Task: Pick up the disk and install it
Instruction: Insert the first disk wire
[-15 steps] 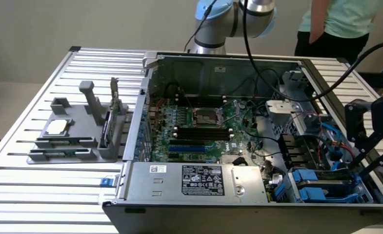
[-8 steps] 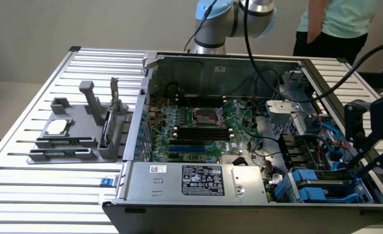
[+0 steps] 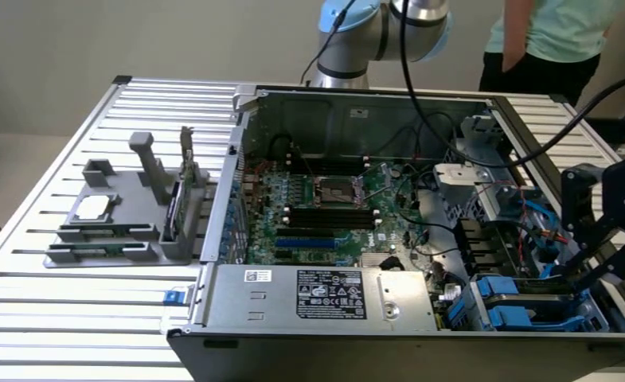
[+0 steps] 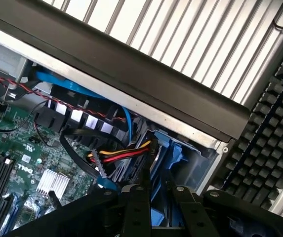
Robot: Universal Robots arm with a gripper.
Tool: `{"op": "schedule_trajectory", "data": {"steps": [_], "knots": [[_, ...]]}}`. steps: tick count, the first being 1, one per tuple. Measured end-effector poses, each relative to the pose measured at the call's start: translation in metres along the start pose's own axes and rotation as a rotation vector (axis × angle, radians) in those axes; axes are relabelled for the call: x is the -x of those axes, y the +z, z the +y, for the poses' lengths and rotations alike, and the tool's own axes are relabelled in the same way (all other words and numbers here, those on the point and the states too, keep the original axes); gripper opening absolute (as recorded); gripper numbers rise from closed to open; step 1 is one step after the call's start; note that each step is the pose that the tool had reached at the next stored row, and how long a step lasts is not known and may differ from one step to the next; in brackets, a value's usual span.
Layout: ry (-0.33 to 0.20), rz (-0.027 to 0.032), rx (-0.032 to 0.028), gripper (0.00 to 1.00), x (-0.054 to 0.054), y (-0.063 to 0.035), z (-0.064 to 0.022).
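Judging the disk stiff, fairly heavy and shock-sensitive, I see the gripper clenched on its rigid blue-framed edges, the sound place to hold, as it stands edge-on in the drive bay at a corner of the computer case.

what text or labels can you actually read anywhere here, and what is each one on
"DELL": white print on the green motherboard, wrist view, only just legible.
Black-and-white label on the silver box, exterior view: print too small to read.
Small white sticker on the same box: too small to read.
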State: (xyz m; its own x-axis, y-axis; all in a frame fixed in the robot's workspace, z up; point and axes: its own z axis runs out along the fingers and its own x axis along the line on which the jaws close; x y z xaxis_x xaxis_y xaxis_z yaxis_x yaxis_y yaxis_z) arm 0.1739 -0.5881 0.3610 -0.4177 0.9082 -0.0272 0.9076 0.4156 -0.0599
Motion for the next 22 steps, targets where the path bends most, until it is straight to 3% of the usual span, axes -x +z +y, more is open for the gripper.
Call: {"op": "schedule_trajectory", "data": {"steps": [7,14,16,17,19,22], "knots": [[0.084,0.0086,-0.0012,0.24,-0.0001,0.0039,0.0002],[0.117,0.0286,0.0039,0.24,0.0025,0.0078,-0.0007],[0.12,0.0342,0.0032,0.25,0.0041,0.0079,-0.0016],[0.122,0.037,0.0028,0.31,0.005,0.008,-0.002],[0.123,0.0453,0.0036,0.31,0.0066,0.0082,-0.0026],[0.122,0.0665,0.01,0.31,0.0084,0.0092,-0.0033]]}}
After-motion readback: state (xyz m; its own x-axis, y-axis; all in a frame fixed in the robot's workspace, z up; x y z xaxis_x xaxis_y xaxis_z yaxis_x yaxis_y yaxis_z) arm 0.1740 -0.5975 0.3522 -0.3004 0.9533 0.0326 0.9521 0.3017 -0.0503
